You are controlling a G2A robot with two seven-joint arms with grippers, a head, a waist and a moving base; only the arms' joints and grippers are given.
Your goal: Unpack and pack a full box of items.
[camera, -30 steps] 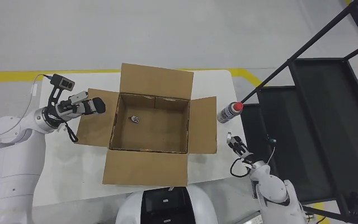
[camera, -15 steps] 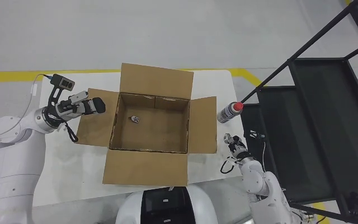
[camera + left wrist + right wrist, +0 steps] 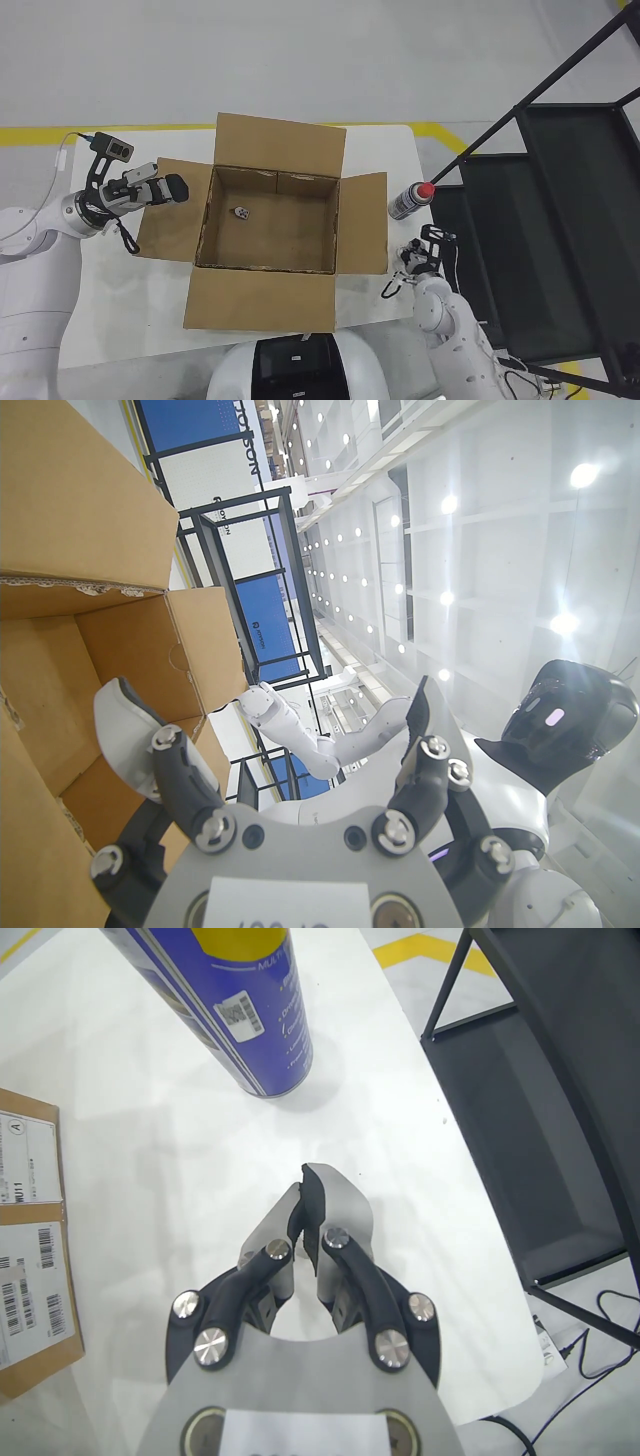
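An open cardboard box [image 3: 268, 232] stands mid-table with all its flaps folded out. On its floor lies one small grey item [image 3: 241, 211]. My left gripper [image 3: 172, 188] hangs over the box's left flap, open and holding nothing; in its wrist view [image 3: 272, 720] the fingers are spread wide beside the box wall [image 3: 60, 650]. A blue spray can with a red cap [image 3: 409, 201] stands upright past the box's right flap. My right gripper [image 3: 415, 256] is low over the table just short of that can [image 3: 250, 1013], and its fingers [image 3: 310, 1188] are shut on nothing.
The white table [image 3: 400, 150] ends close behind and to the right of the can. A black metal rack [image 3: 560, 200] stands right beside that edge. The box's labelled right side stands beside my right gripper.
My right arm has swung in toward the table and turned, so its gripper now sits closer to the spray can. The left arm, box and can have not moved.
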